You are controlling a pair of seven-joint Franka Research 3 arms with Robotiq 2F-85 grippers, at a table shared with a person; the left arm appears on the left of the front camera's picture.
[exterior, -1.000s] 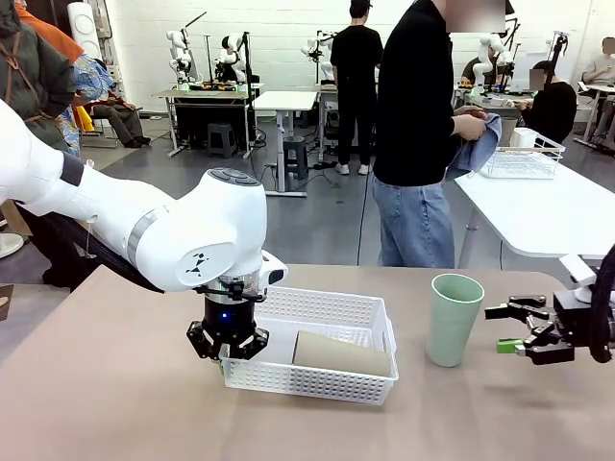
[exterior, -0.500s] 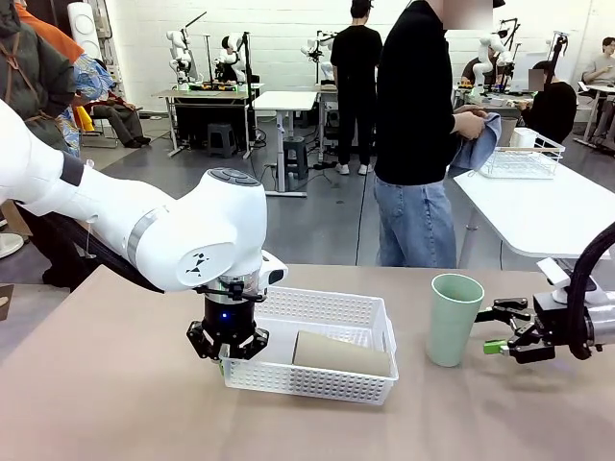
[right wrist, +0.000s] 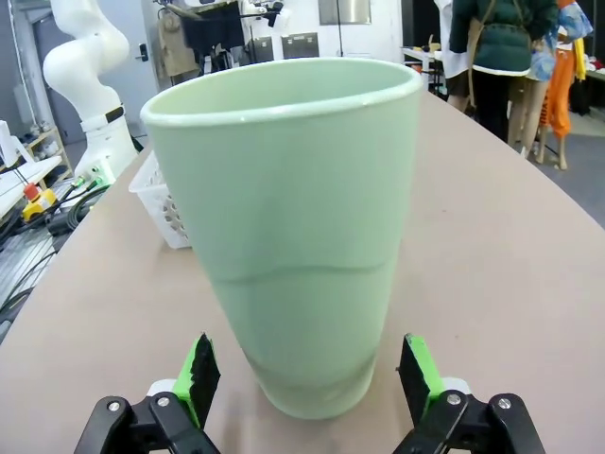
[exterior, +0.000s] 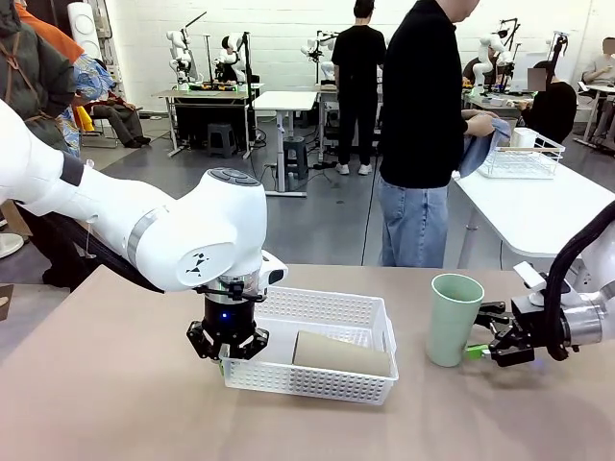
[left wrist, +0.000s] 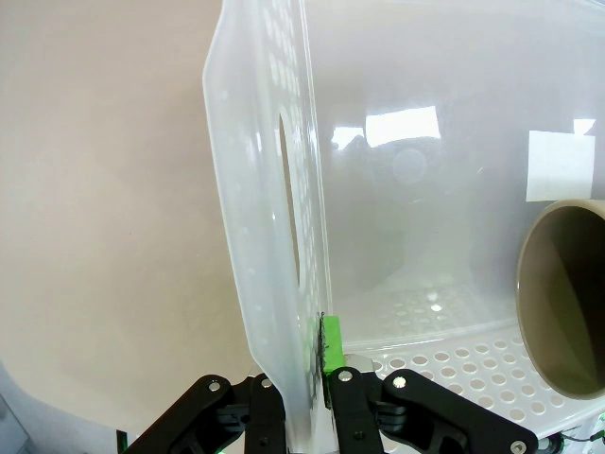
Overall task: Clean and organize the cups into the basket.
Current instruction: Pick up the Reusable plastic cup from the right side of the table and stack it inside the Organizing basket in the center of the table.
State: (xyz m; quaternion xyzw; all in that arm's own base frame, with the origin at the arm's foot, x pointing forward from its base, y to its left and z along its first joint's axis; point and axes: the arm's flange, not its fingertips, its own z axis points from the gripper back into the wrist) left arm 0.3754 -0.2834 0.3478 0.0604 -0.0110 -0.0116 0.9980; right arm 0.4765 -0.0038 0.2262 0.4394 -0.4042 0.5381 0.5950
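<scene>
The left gripper (exterior: 228, 343) pointed straight down at the left end of the shallow white perforated plastic basket (exterior: 317, 386), clamped on that end wall. In the left wrist view one green pad (left wrist: 329, 342) pressed the wall, and the other was lost behind the cloudy plastic. A tan matte tumbler (exterior: 341, 353) lay on its side inside, its lower side hidden by the front wall. Right of the basket, the pale mint green tumbler (exterior: 454, 319) stood upright on the brown table (exterior: 115, 403). The right gripper (exterior: 485, 344) was spread just short of its right side, with the pads not yet around it.
</scene>
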